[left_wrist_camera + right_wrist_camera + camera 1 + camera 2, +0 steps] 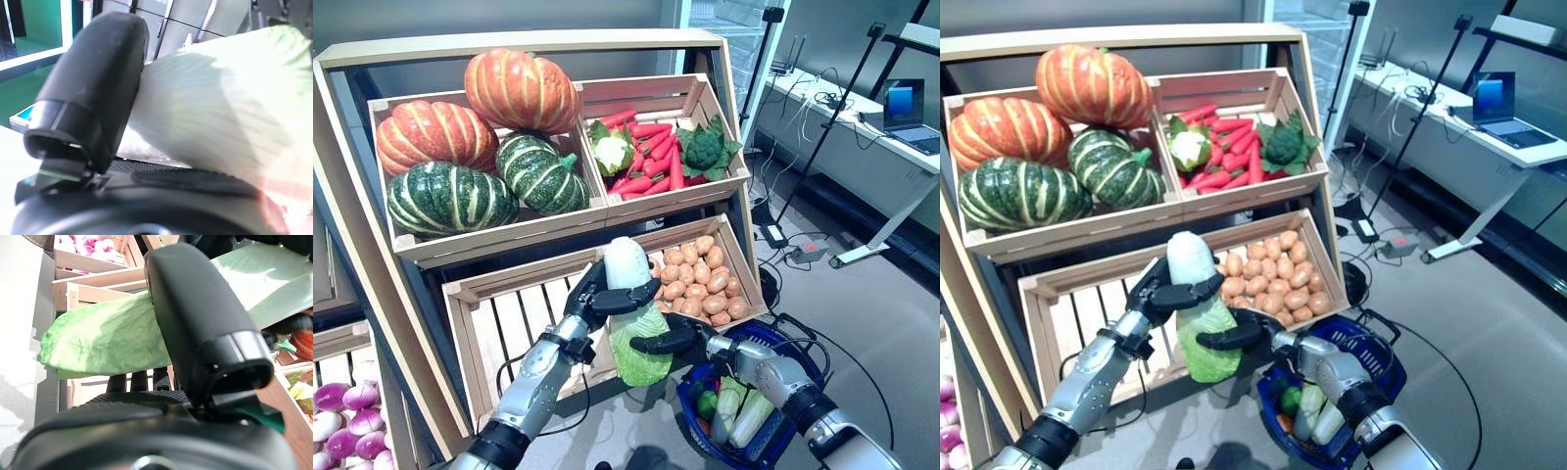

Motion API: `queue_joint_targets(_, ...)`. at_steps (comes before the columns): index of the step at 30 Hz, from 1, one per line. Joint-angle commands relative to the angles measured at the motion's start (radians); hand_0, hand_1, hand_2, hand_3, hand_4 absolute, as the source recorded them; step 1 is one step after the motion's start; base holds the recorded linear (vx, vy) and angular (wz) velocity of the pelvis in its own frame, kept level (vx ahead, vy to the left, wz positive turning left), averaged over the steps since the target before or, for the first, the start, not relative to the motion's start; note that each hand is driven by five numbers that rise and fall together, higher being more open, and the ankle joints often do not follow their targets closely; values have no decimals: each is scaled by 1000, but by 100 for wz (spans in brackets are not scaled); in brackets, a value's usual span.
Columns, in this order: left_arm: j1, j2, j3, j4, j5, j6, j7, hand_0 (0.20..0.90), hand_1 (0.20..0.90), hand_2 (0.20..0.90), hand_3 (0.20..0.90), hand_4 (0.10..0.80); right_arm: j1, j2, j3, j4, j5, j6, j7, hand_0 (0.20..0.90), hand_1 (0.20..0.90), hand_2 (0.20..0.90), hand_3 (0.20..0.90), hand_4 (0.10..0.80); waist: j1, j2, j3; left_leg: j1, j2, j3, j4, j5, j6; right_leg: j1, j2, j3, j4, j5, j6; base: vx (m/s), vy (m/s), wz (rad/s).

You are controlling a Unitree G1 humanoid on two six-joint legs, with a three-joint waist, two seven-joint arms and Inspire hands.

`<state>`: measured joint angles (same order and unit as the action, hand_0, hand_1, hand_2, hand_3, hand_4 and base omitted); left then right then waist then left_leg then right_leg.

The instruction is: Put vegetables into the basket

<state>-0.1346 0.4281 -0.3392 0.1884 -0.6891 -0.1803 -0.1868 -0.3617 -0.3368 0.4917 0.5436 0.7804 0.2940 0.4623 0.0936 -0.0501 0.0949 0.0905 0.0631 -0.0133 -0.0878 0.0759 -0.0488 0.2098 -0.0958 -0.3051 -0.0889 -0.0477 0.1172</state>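
Observation:
A napa cabbage, white at the stem end and green at the leafy end, is held upright in front of the stand's lower crate. My left hand is curled round its white upper part; its thumb presses on the cabbage. My right hand grips the green lower leaves, its thumb lying over the leaf. The blue basket stands on the floor just right of and below the cabbage. Pale green-white vegetables and a small green one lie in it.
The wooden stand with its crates rises right behind the hands; the slatted lower crate is closest. A desk with a laptop and tripod poles stand at the right, with cables on the floor.

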Motion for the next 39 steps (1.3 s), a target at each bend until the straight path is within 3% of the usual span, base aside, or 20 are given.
queue_joint_targets(1,-111,-5,-57,-89,91,-44,-89,900,900,900,900,800,-72,37,-93,-113,156,-158,-14,300,300,300,300,400,-7,16,-62,17,-2,49,1,-90,25,-43,-15,23,2,47,-50,-4,7,-5)
queue_joint_targets(9,-62,42,32,-74,147,-13,-52,900,900,900,900,800,29,-5,-154,-96,161,-168,-9,300,300,300,300,400,-28,27,-63,19,13,82,1,-87,21,-56,-10,44,2,52,-48,-8,17,-10)
queue_joint_targets(25,73,17,206,23,226,-99,115,900,900,900,900,800,223,-65,-424,29,145,-253,-68,300,300,300,300,400,-61,23,-32,37,30,126,1,-96,20,-66,3,90,2,59,-50,-3,-4,-15)
queue_joint_targets(34,58,-5,244,81,221,-92,182,900,900,900,900,800,229,-84,-510,85,165,-281,-110,300,300,300,300,400,-76,20,-29,48,31,137,1,-101,20,-63,7,107,2,61,-50,18,-11,-11)
queue_joint_targets(39,53,-10,222,111,234,-97,216,900,900,900,900,800,160,-118,-573,306,139,-299,-199,300,300,300,300,400,-57,20,-25,57,33,140,1,-102,21,-55,11,103,2,58,-54,87,-33,-5)
